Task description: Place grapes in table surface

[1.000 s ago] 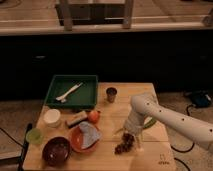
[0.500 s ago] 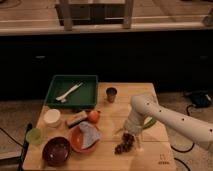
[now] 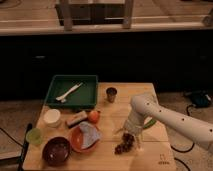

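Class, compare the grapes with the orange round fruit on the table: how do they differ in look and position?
The grapes are a dark, lumpy bunch; the orange fruit is one bright, smooth ball. The grapes lie right under the gripper; the orange fruit sits apart, by the orange plate. Both rest on the table surface.

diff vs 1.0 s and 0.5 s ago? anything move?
No visible change. The gripper is still low over the grapes, which still lie on the table surface near its front right. Green tray, small dark cup, orange fruit and bowls are where they were.
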